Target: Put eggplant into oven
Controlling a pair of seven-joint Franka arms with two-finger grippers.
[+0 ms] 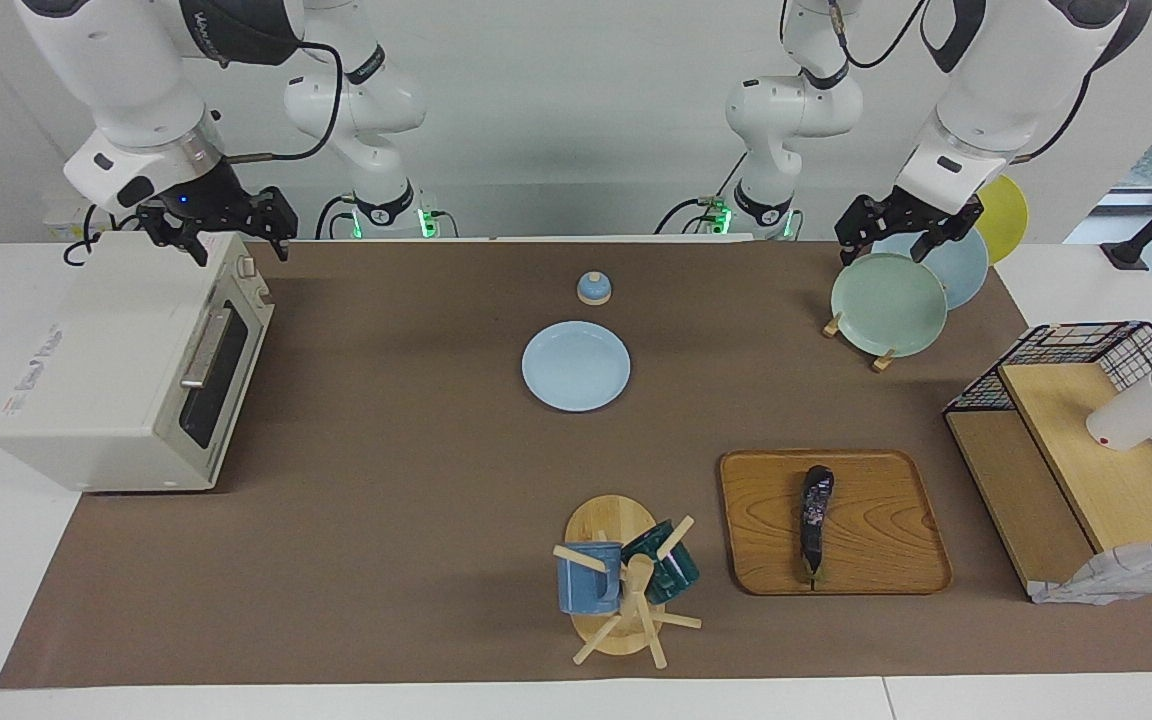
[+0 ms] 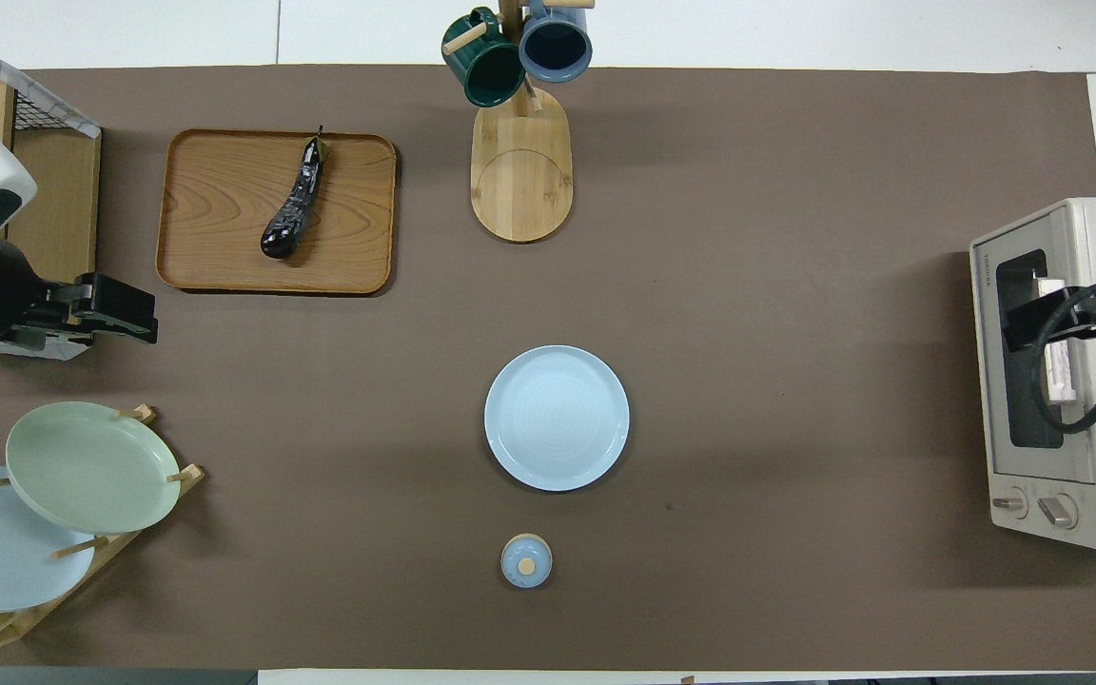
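The eggplant [image 1: 814,520] is slim and dark purple. It lies on a wooden tray [image 1: 886,560] toward the left arm's end of the table, stem tip pointing away from the robots; it also shows in the overhead view [image 2: 293,200]. The cream-white oven [image 1: 126,370] stands at the right arm's end, its dark glass door shut; it also shows in the overhead view [image 2: 1062,381]. My right gripper [image 1: 236,243] hangs open and empty over the oven's top [image 2: 1019,328]. My left gripper [image 1: 894,245] [image 2: 150,319] hangs open and empty over the plate rack, apart from the eggplant.
A light blue plate [image 1: 576,365] and a small blue lidded knob [image 1: 593,288] sit mid-table. A mug tree [image 1: 626,570] with two mugs stands beside the tray. A rack of plates [image 1: 888,305] and a wire-and-wood shelf [image 1: 1086,450] are at the left arm's end.
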